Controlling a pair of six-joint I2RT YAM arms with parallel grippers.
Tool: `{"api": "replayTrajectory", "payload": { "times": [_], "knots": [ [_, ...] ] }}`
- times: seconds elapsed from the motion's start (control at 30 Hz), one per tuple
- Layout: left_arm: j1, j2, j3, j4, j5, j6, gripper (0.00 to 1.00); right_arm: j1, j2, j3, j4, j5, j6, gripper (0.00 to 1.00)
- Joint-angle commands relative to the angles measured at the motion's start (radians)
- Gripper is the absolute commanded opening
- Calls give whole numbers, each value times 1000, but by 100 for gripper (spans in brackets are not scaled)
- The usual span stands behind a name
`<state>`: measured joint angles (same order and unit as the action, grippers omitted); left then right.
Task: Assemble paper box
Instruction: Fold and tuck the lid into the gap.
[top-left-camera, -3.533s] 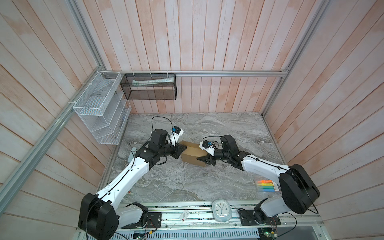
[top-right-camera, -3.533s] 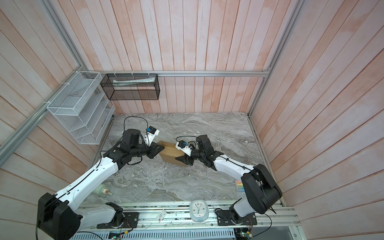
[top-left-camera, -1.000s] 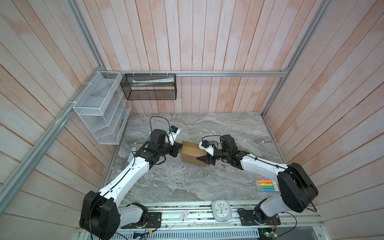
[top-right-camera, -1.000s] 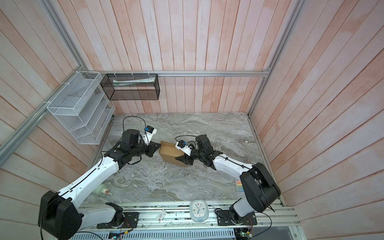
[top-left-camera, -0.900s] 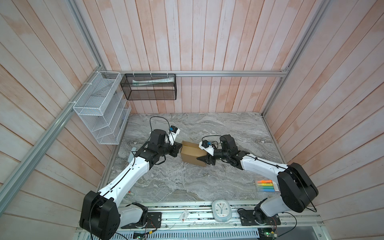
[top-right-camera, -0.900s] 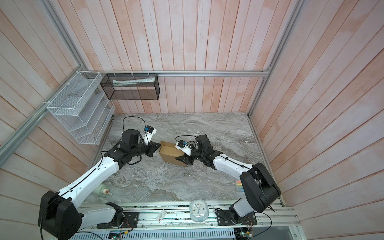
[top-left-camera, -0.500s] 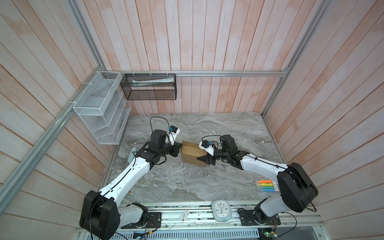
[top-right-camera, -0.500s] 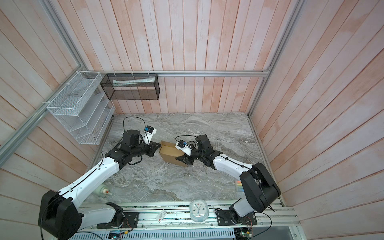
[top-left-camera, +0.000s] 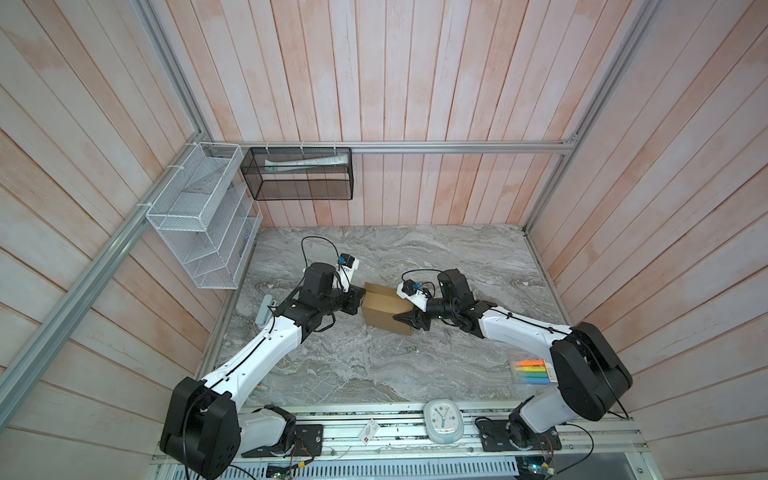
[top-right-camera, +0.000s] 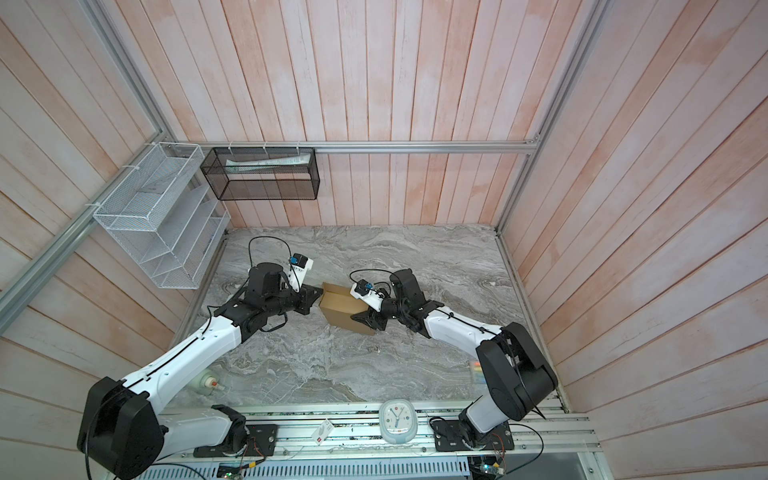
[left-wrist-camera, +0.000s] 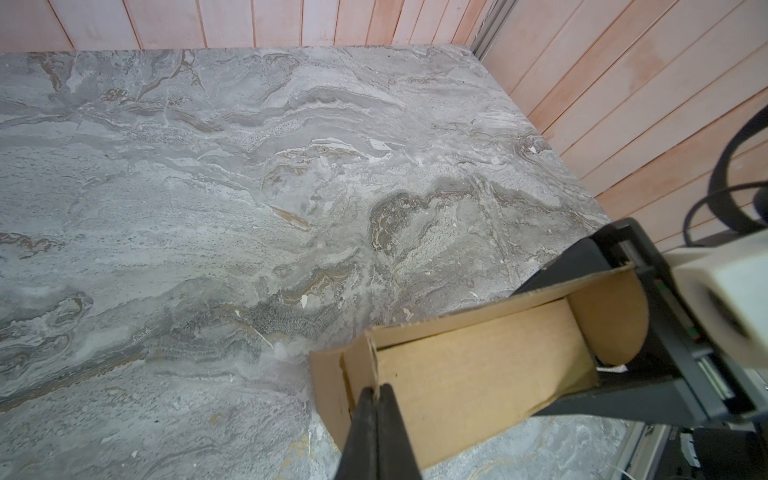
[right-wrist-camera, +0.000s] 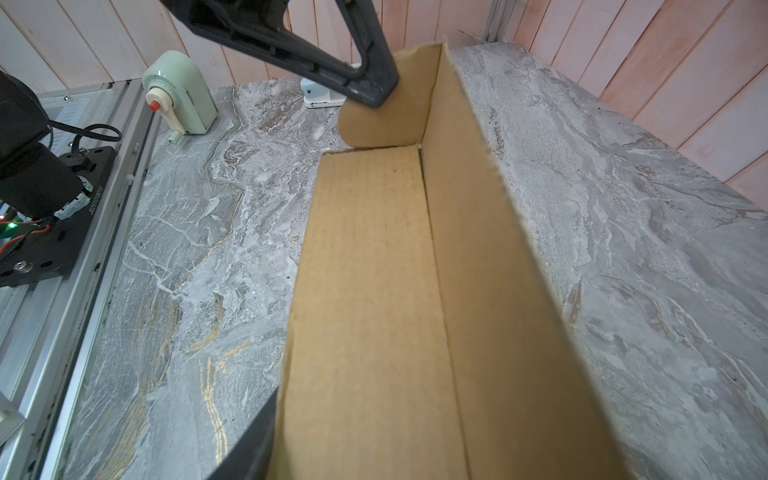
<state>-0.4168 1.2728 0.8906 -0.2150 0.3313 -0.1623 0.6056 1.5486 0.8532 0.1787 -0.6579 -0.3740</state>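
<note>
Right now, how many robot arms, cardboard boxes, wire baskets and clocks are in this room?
Robot arms: 2, the left arm and the right arm
Cardboard boxes: 1, the paper box
Wire baskets: 2, the white basket and the black basket
Clocks: 1, the clock
Total: 6

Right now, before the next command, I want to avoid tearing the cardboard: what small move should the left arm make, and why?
Probably keep the pinch and nudge the end flap inward until it sits square across the end of the paper box. The left gripper is shut on that flap's edge, the long wall already stands upright, and the right gripper clamps the opposite end.
</note>
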Motion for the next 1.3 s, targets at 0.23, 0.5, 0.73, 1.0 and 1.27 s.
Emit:
{"api": "replayTrajectory", "payload": {
  "times": [0.23, 0.5, 0.73, 1.0, 1.27],
  "knots": [
    [-20, 2, -73, 71, -38, -3, 0, 4, 34, 44, 11, -65, 3, 26],
    [-30, -25, -121, 98, -100, 15, 0, -2, 40, 44, 0, -79, -2, 26],
    [-34, -26, -145, 123, -115, 26, 0, -7, 45, 49, -8, -83, -5, 26],
    [-40, -43, -188, 168, -143, 24, 0, -7, 50, 55, -19, -88, -5, 26],
    [-45, -59, -222, 203, -168, 21, 0, -11, 54, 63, -23, -98, -6, 29]
  ]
}}
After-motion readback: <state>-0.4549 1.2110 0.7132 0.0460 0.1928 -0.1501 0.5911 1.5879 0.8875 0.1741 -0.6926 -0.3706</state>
